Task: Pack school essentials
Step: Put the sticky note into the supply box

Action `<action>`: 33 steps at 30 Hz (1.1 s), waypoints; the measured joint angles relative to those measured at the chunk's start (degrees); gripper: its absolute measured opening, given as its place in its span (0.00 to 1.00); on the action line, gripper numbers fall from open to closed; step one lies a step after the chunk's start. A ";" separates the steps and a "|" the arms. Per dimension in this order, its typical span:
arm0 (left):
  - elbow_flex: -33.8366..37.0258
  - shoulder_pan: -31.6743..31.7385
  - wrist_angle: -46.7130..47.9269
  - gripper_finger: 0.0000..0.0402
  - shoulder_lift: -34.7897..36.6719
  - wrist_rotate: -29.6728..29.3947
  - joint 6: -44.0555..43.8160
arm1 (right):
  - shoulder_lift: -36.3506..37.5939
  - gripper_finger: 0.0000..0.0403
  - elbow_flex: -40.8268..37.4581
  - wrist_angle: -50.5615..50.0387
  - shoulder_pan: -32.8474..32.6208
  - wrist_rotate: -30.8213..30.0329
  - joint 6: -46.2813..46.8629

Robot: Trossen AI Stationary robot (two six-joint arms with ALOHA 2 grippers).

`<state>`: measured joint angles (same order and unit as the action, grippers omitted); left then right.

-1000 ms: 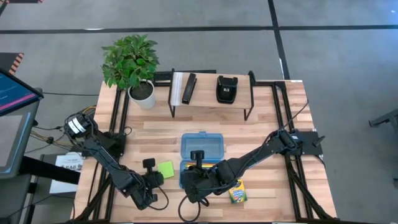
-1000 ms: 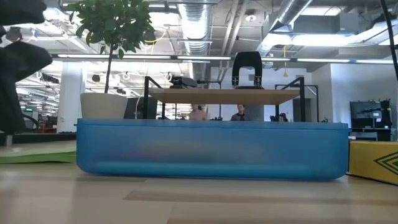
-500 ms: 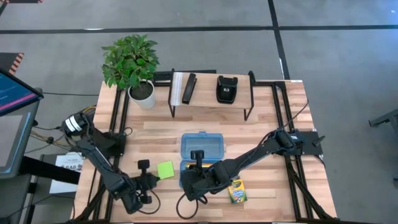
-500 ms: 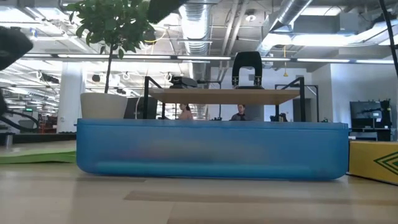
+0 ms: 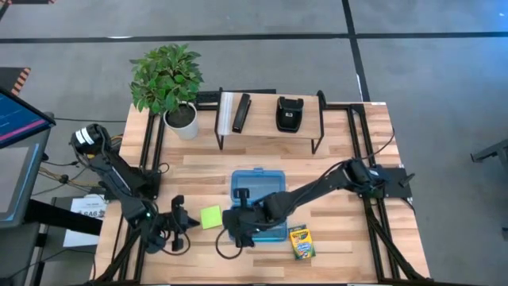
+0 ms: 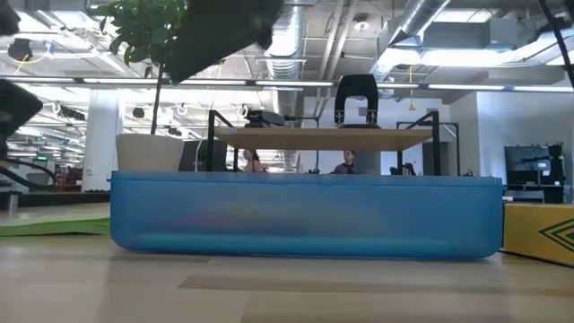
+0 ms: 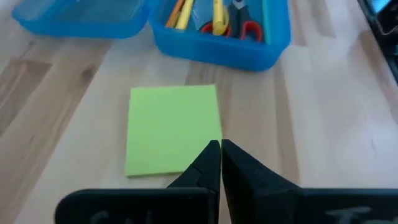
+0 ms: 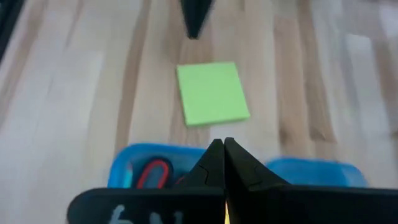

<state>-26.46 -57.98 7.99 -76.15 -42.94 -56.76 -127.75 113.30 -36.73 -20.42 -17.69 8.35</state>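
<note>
The sticky-note pad [image 5: 211, 217] lies flat on the table [image 5: 333, 171], just left of the open blue case [image 5: 259, 208] — scissors [image 7: 239, 28] and pencils [image 7: 181, 12] already inside. The crayon box [image 5: 301, 242] sits right of the case. Left gripper [image 7: 221, 149] hovers at the pad's edge, jaws together; right gripper [image 8: 224, 149] hangs over the case — jaws together too.

Blue plastic case [image 6: 305, 215] in front, shelf [image 6: 323, 137] behind, potted plant [image 6: 152, 54] left
</note>
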 joint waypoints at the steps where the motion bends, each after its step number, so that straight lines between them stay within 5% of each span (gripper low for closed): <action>1: 0.59 0.00 -0.17 0.00 0.08 0.02 -0.85 | -0.06 0.02 -0.43 1.44 0.49 1.28 -0.75; 6: 1.47 0.00 0.57 0.02 0.10 0.79 -3.99 | -0.01 0.02 -1.44 6.71 2.82 7.15 -1.73; 17: 1.44 0.00 2.95 0.16 0.10 1.12 -5.65 | -1.19 0.02 -1.44 11.26 3.41 7.77 -2.88; 33: 1.44 -0.02 3.93 0.17 0.08 2.65 -6.70 | -5.70 0.02 -1.44 15.10 4.87 11.77 -2.30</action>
<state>-25.02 -58.00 11.92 -76.07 -40.29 -63.46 -133.45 111.85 -21.63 -15.55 -5.91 6.04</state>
